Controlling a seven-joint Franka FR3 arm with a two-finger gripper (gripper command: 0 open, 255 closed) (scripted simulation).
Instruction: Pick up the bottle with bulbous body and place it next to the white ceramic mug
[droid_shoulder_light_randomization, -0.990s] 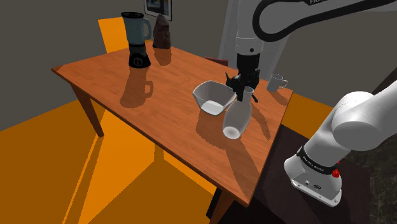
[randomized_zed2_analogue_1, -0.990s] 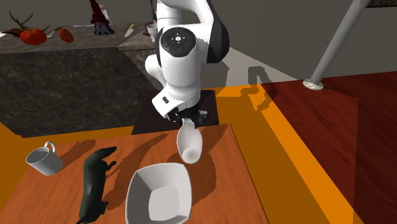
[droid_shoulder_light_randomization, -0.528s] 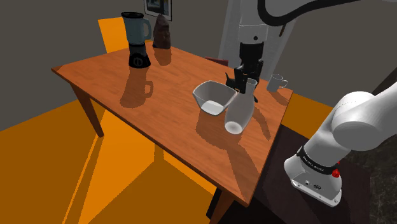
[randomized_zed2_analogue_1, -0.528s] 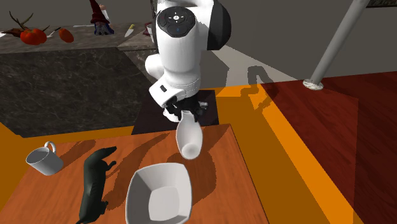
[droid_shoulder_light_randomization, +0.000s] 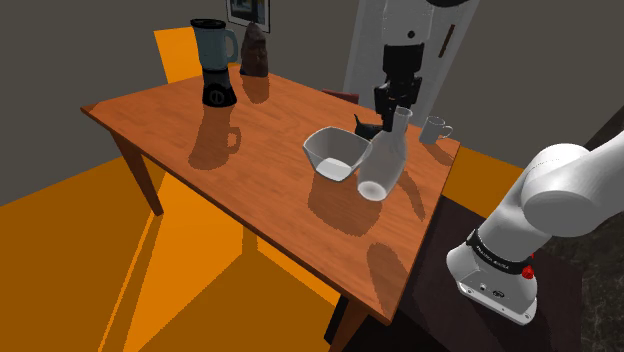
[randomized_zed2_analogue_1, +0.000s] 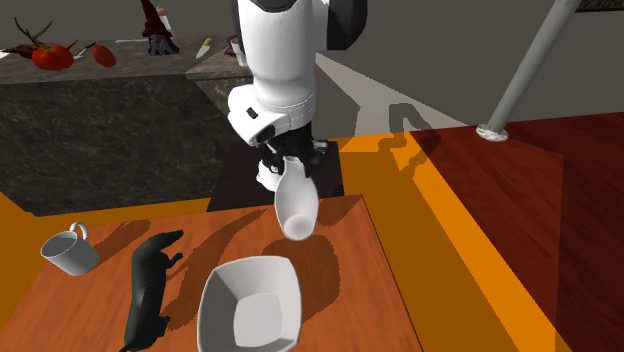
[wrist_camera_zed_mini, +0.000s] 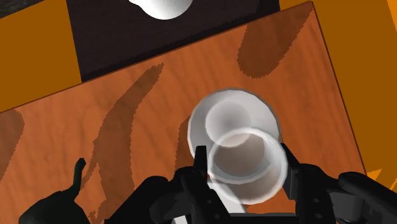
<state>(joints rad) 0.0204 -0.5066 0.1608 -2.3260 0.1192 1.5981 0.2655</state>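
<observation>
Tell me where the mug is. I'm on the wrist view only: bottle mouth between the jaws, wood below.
Observer: The mug stands near a corner of the table, to the shoulder view's right of the bottle.
Operator: Anything in the way?
Observer: In the second exterior view a black dog figurine stands between bottle and mug.
Operator: Is the bottle off the table?
Observer: It looks so. In the shoulder view it hangs tilted, with its base above its shadow, beside the white bowl.
</observation>
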